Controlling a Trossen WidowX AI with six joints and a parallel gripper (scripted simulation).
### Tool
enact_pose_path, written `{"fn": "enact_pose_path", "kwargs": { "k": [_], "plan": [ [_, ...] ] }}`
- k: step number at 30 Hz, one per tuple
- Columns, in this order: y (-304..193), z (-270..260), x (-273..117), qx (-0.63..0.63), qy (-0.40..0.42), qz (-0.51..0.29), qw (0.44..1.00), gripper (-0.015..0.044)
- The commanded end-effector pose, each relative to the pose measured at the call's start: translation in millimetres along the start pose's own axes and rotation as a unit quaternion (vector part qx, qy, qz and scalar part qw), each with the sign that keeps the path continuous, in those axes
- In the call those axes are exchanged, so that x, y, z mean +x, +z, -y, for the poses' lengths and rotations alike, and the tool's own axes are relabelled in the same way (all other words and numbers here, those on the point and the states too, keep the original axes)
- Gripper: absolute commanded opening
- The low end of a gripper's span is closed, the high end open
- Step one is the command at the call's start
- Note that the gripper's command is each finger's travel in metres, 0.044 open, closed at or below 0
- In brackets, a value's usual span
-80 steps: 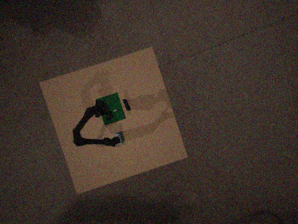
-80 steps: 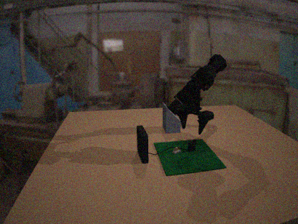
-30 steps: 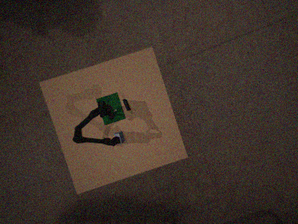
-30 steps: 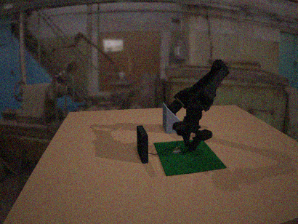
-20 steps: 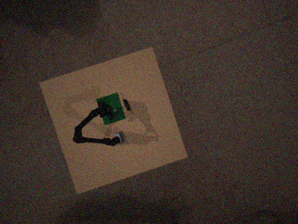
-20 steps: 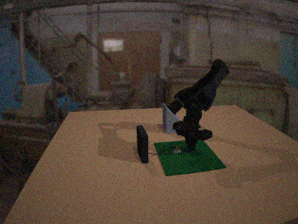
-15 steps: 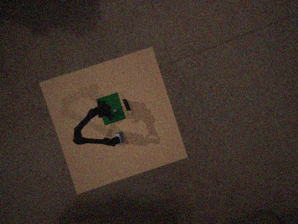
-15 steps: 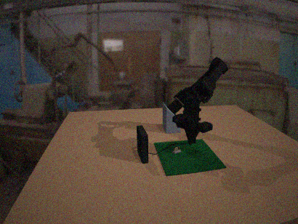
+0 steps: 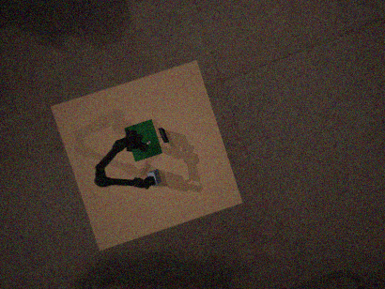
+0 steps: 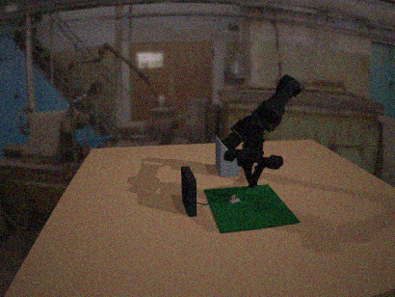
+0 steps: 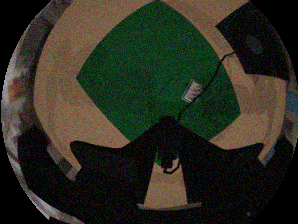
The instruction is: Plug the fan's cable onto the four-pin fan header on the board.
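The green board [image 9: 150, 127] [image 10: 260, 217] [image 11: 135, 65] lies flat on the table. The small pale four-pin header [image 9: 148, 143] [image 10: 234, 199] [image 11: 192, 91] stands on it with its pins showing and nothing on them. My gripper [image 10: 252, 184] [image 11: 167, 127] is shut on the black plug [image 11: 167, 159], above the board near its far edge in the exterior view, to one side of the header. The fingers hide much of the plug. The thin black cable [image 10: 202, 203] [image 11: 215, 80] runs from the plug past the header to the black fan [image 9: 163, 135] [image 10: 189, 193] [image 11: 240, 32].
The fan stands upright on the table [image 9: 188, 84] [image 10: 96, 231] just beyond the board's edge. A blue-grey upright block [image 9: 154, 177] [image 10: 227, 164] stands by the arm's base. The cable passes close beside the header in the wrist view.
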State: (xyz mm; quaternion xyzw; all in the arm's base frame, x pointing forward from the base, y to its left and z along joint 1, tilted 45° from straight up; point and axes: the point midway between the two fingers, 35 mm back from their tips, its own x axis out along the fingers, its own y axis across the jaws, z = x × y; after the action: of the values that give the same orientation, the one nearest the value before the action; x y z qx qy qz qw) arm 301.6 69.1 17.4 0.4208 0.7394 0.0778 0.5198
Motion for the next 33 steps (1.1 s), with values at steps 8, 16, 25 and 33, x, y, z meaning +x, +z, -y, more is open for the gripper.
{"fn": "enact_pose_path", "kwargs": {
  "k": [8, 16, 25, 33],
  "plan": [
    [6, 7, -1, -0.181, -0.002, 0.001, 0.984, 0.0],
    [10, 11, -1, -0.316, -0.003, 0.001, 0.949, 0.0],
    [14, 16, -1, -0.46, -0.003, 0.001, 0.888, 0.0],
    [17, 20, -1, -0.578, -0.003, 0.0, 0.816, 0.0]
  ]
}}
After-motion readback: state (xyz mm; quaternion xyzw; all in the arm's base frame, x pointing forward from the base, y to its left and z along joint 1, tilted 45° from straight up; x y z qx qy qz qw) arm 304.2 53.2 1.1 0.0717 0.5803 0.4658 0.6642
